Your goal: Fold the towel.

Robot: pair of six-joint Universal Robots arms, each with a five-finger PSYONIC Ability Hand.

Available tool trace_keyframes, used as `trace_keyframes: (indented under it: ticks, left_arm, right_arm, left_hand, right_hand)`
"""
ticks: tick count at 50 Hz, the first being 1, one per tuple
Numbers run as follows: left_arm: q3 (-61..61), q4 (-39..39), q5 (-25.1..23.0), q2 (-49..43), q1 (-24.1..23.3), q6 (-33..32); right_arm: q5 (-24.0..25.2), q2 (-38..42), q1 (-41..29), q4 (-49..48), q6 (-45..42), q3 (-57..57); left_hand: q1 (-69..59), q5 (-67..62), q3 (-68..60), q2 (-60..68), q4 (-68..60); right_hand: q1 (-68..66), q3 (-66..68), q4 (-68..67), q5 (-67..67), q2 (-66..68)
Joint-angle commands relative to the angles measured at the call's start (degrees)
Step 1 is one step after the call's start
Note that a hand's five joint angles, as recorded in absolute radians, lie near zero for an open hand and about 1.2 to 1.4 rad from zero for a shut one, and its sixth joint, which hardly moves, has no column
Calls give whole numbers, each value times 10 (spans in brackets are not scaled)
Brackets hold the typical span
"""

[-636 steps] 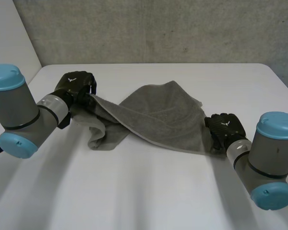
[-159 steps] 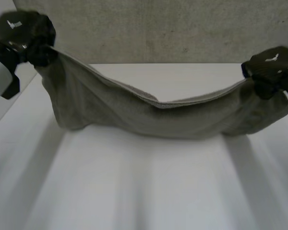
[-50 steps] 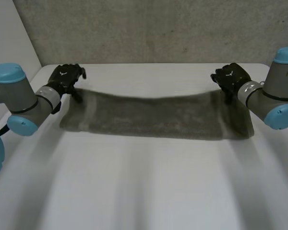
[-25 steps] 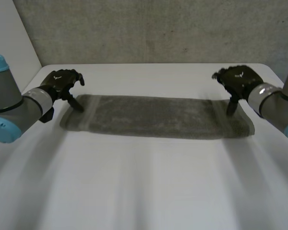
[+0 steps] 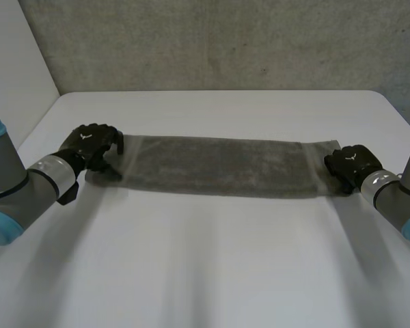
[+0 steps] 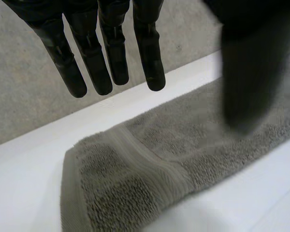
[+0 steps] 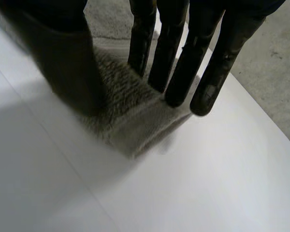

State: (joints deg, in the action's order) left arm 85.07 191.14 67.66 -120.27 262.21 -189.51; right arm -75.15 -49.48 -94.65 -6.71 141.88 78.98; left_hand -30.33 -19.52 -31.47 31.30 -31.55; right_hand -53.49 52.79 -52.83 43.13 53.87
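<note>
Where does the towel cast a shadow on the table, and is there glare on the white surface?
Head view: a thin dark shadow runs along the near edge of the towel; the table shows no glare. Right wrist view: a faint shadow beside the towel's corner. Left wrist view: only a slight one under its edge.

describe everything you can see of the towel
The towel is grey-brown terry cloth with a flat woven band near each short end. It lies flat on the white table as a long narrow strip, seemingly doubled lengthwise. The left hand is at one end, straight fingers above it; the right hand is over the other end, straight fingertips at its edge.
</note>
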Motion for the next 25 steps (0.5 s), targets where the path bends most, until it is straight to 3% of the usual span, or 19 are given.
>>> trace_keyframes:
  ticks: [1, 2, 12, 18, 25]
  left_arm:
    - [-3, 5, 1, -19, 0, -2]
    - [-3, 5, 1, -21, 0, -2]
    - [-13, 9, 2, -30, 0, -2]
    - [-38, 19, 5, -68, -6, -3]
    - [-59, 19, 9, -101, -10, -3]
  right_arm:
    - [1, 18, 16, -1, 1, -16]
    - [1, 19, 20, -1, 0, -17]
    - [0, -3, 82, 7, 0, -17]
    - [7, -55, 141, 17, 1, -39]
    - [33, -84, 139, 58, 2, -69]
  left_hand:
    - [55, 47, 66, -65, 67]
    - [90, 82, 101, -100, 102]
    - [112, 104, 123, -122, 124]
    - [110, 102, 122, -120, 123]
    - [109, 101, 120, -118, 121]
  right_hand:
    - [-207, 214, -213, 210, 203]
    - [-265, 272, -271, 268, 261]
    - [-265, 272, -272, 269, 261]
    - [-265, 272, -272, 269, 261]
    - [-265, 272, -272, 269, 261]
